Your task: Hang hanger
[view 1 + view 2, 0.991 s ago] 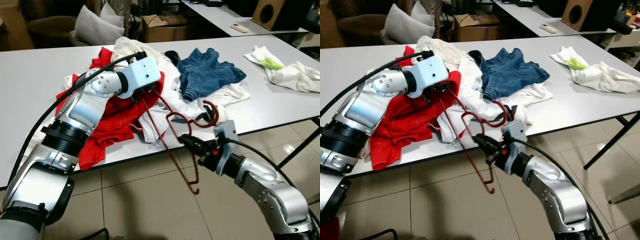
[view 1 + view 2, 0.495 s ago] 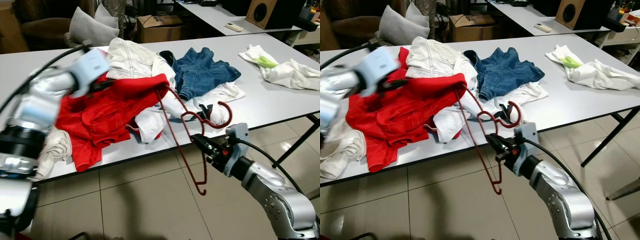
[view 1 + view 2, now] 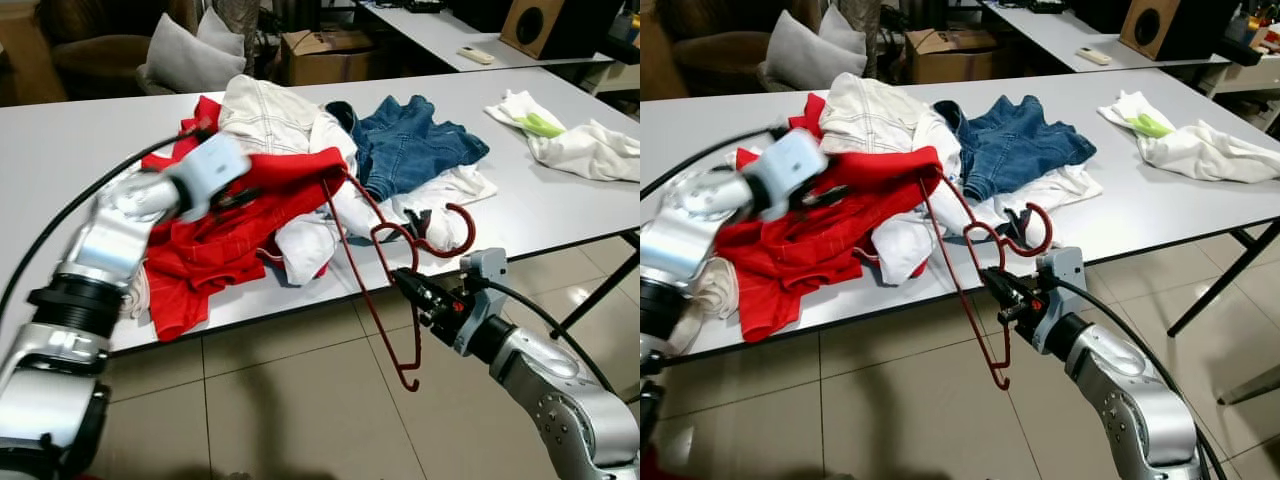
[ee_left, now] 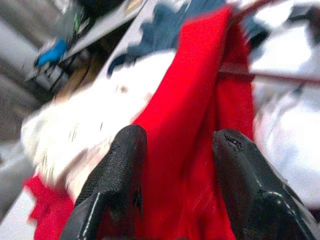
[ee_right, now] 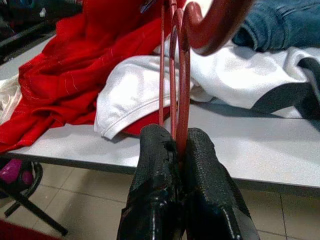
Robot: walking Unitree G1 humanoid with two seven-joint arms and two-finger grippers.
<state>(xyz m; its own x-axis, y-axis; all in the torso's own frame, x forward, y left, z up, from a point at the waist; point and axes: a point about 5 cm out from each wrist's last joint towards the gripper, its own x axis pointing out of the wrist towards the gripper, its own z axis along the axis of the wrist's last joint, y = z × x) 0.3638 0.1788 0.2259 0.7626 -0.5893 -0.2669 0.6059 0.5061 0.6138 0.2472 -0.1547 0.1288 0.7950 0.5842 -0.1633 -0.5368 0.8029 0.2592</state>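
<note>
My right gripper [image 3: 404, 284] pinches the red hanger [image 3: 375, 255] off the worktop [image 3: 60, 150] edge; its far end vanishes under the red garment [image 3: 225, 225]. Left gripper [image 4: 175, 165] is blurred, fingers spread over that cloth.

There is one red hanger [image 3: 385, 262], and two grippers: the right gripper [image 3: 412, 293] at about 4 o'clock and the left gripper [image 3: 238, 199] at about 9 o'clock. On the nearer table [image 3: 60, 140] I count one red garment [image 3: 215, 235], one denim garment [image 3: 412, 145], and white clothes [image 3: 275, 105] in a pile whose number I cannot tell; a separate white cloth [image 3: 585, 150] lies at 2 o'clock. Behind, at 12 o'clock, there are one cardboard box [image 3: 325, 55], two grey cushions [image 3: 190, 62], one second table [image 3: 440, 30] and one speaker [image 3: 540, 25].
</note>
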